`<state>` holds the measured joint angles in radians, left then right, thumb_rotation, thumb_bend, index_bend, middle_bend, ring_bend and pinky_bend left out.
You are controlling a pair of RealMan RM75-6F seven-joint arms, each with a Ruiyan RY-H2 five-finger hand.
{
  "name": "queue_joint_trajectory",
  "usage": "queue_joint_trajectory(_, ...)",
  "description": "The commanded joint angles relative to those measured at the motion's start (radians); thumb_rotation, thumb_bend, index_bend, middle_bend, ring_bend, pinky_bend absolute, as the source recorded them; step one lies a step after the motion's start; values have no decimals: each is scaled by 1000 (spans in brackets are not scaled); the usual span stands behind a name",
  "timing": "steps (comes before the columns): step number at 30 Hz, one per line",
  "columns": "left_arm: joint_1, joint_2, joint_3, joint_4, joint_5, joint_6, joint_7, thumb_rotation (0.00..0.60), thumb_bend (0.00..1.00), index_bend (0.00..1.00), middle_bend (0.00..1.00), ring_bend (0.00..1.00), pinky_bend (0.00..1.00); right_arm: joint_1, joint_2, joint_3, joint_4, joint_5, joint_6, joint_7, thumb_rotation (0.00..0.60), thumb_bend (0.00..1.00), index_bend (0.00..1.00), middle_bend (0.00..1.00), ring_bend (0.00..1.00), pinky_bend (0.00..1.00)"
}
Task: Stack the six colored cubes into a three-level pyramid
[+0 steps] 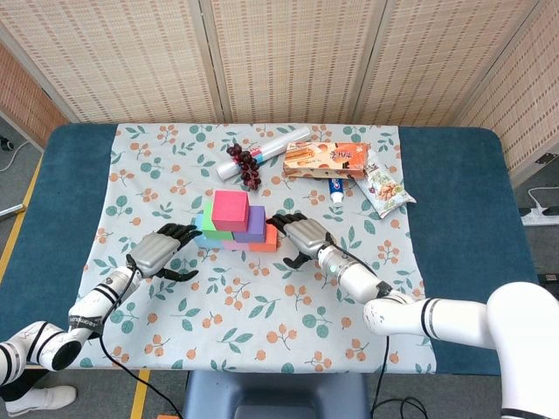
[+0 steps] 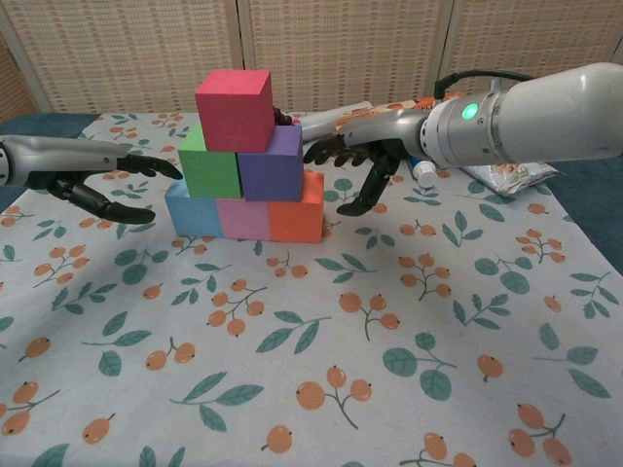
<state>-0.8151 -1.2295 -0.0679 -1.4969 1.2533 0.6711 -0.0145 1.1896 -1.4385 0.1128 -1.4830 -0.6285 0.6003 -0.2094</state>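
A: What is laid out, from the biggest thing down?

B: A table (image 1: 454, 188) is covered by a cloth (image 2: 321, 321), and near the cloth's middle the pyramid (image 2: 243, 161) is seen already built: blue, pink and orange cubes below, green (image 2: 207, 167) and purple (image 2: 270, 163) above them, and a red cube (image 2: 233, 95) on top. The red cube is set slightly left of centre, and its bearing on both middle cubes is judged sound.

A: And behind it?

B: A box (image 1: 325, 160), a snack bag (image 1: 384, 189), a roll (image 1: 262, 147) and a dark bunch (image 1: 244, 165) are kept at the far edge, well apart from the stack, presumably so the working space is left free.

A: How are the hands held?

B: The left hand (image 2: 102, 185) is held just beside the blue cube, the right hand (image 2: 362, 161) just beside the orange one. On both, the fingers are spread with the thumb lowered, and nothing is grasped. No contact with the cubes can be confirmed.

A: Why flank it so?

B: It is judged that the middle row is to be squared or steadied from both sides; the task itself appears essentially done.
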Motion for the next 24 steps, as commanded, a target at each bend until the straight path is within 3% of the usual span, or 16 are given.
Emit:
queue_joint_trajectory(1, -1, -1, 0, -1, -2, 0, 2, 198, 283, 26, 0, 0, 0, 2, -4, 0, 2, 1, 0, 0, 600, 306, 0, 0, 0, 0)
queue_joint_trajectory(13, -3, -5, 1, 0, -7, -3, 12, 204, 284, 26, 0, 0, 0, 17, -19, -5, 9, 13, 5, -11, 600, 306, 0, 0, 0, 0)
queue_joint_trajectory(24, 0, -3, 3, -2, -6, 3, 15, 195, 285, 26, 0, 0, 0, -1, 34, -18, -46, 22, 43, -21, 600, 306, 0, 0, 0, 0)
